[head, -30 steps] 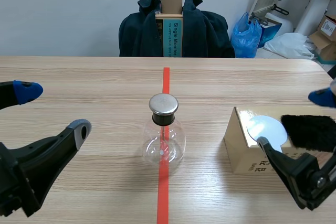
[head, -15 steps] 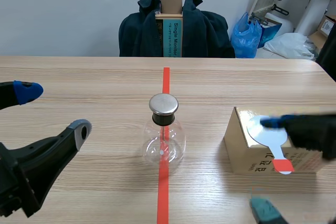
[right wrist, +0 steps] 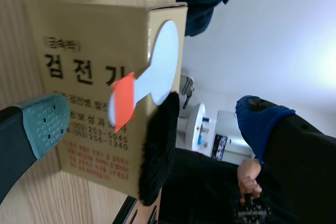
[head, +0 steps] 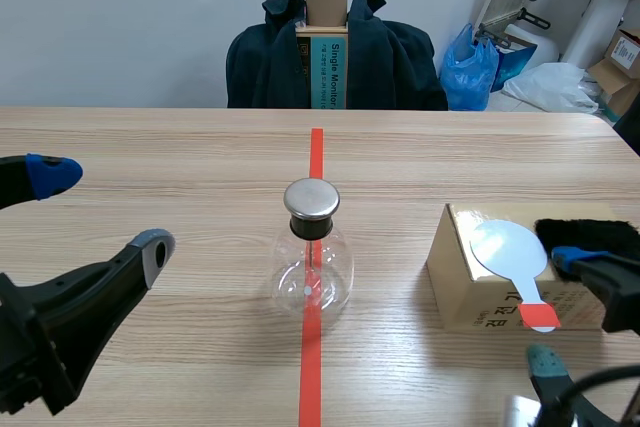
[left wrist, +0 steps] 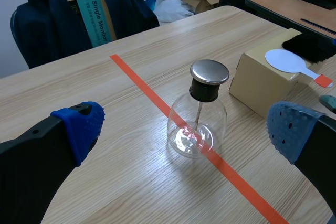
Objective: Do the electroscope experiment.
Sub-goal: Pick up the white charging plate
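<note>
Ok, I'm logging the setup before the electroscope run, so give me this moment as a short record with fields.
flask: clear glass, metal cap, upright on the table
box: cardboard, on the right arm's side of the flask
paddle: white disc, orange-red handle end, flat on the box top
fur: black pad on the box top, beside the paddle
left pincer: open, empty, apart from the flask
right pincer: open, empty, at the box's near side

Three cameras, one table (head: 150, 167).
Your scene view faces across the table from between the arms; your left wrist view looks down near the electroscope (left wrist: 197, 124); your right wrist view, rolled sideways, sits closest to the cardboard box (right wrist: 79, 77), seen in all three.
</note>
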